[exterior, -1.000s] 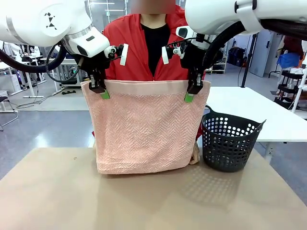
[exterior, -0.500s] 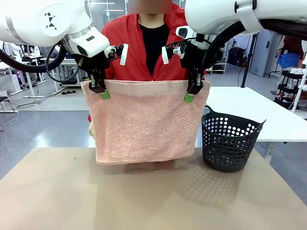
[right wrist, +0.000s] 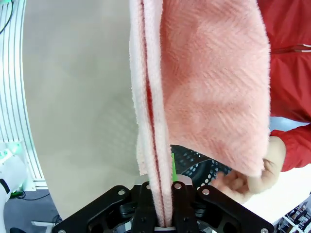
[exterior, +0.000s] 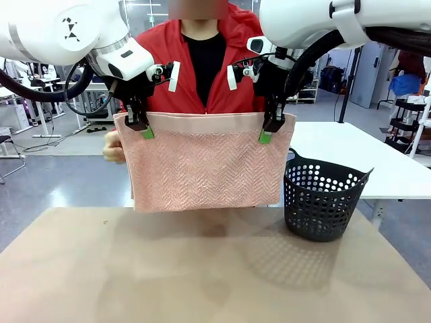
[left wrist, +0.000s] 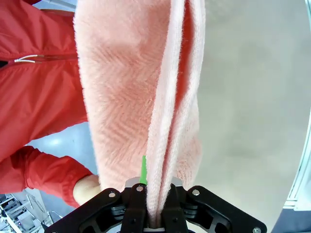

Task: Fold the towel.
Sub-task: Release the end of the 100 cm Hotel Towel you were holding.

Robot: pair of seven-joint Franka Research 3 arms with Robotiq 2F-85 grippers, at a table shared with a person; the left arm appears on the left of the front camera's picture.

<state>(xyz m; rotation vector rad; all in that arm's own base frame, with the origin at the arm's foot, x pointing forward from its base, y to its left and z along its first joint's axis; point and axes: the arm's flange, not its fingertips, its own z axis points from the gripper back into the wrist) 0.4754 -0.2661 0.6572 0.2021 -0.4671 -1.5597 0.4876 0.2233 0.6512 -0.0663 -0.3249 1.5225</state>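
Observation:
The salmon-pink towel (exterior: 205, 165) hangs spread above the table, plain band along its top edge, herringbone weave below. My left gripper (exterior: 143, 128) is shut on its top left corner and my right gripper (exterior: 267, 131) is shut on its top right corner. In the left wrist view the towel (left wrist: 146, 111) runs up from between my shut fingers (left wrist: 137, 194). The right wrist view shows the towel (right wrist: 204, 82) pinched the same way. Behind the cloth, the person's hand (exterior: 112, 147) holds the left side and another hand (right wrist: 252, 179) grips the far layer's lower corner.
A dark perforated basket (exterior: 322, 202) stands on the table (exterior: 215, 269) to the right, just below the towel's right corner. A person in a red jacket (exterior: 205, 64) stands right behind the towel. A white table (exterior: 363, 158) lies beyond the basket.
The towel's hanging bottom edge has risen off the table as the person lifts the lower part up behind. A hand has come into sight at the towel's left side. My grippers have stayed put.

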